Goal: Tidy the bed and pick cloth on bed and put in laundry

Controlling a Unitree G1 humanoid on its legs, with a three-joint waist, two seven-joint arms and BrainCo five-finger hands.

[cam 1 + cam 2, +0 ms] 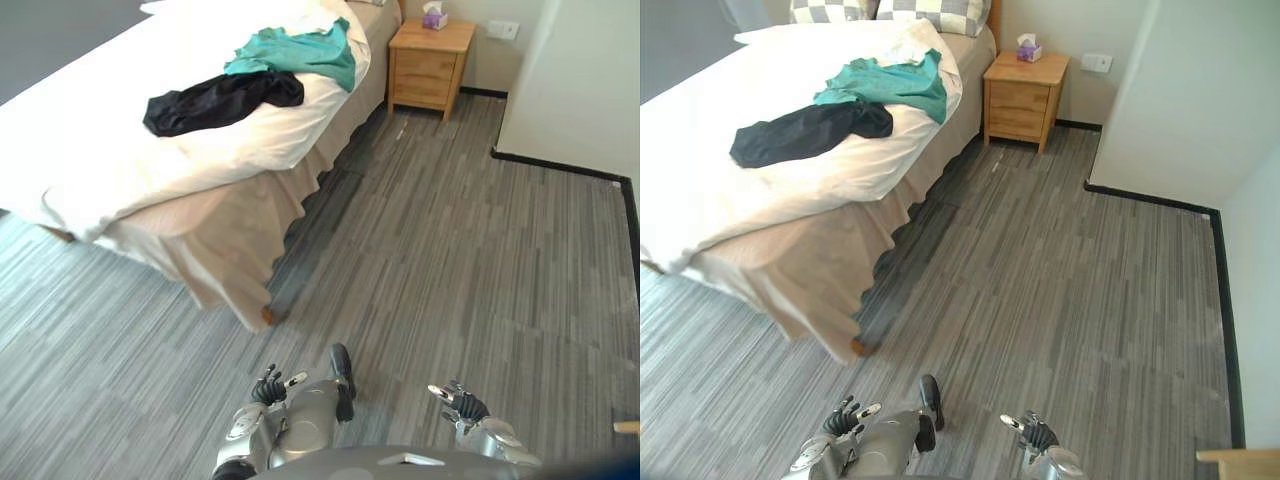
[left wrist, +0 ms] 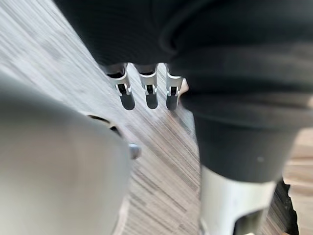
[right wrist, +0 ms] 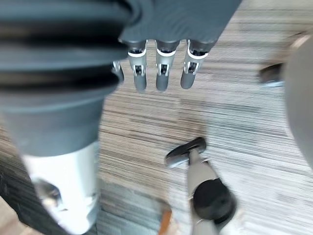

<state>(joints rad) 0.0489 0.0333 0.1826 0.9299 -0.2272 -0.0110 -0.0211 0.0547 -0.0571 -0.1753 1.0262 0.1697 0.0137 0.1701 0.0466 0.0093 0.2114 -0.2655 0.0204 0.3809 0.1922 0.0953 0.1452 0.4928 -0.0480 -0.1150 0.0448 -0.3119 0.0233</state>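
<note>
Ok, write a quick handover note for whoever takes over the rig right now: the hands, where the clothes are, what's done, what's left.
Left hand: open, empty, low over the floor, well short of the bed.
Right hand: open, empty, also low over the floor.
Things: black cloth and teal cloth lie touching on the bed's white duvet, the teal one nearer the head end.
Done: nothing yet; both cloths are still on the bed.
Left: step up to the bed, pick up both cloths, take them to the laundry, then straighten the duvet.
</note>
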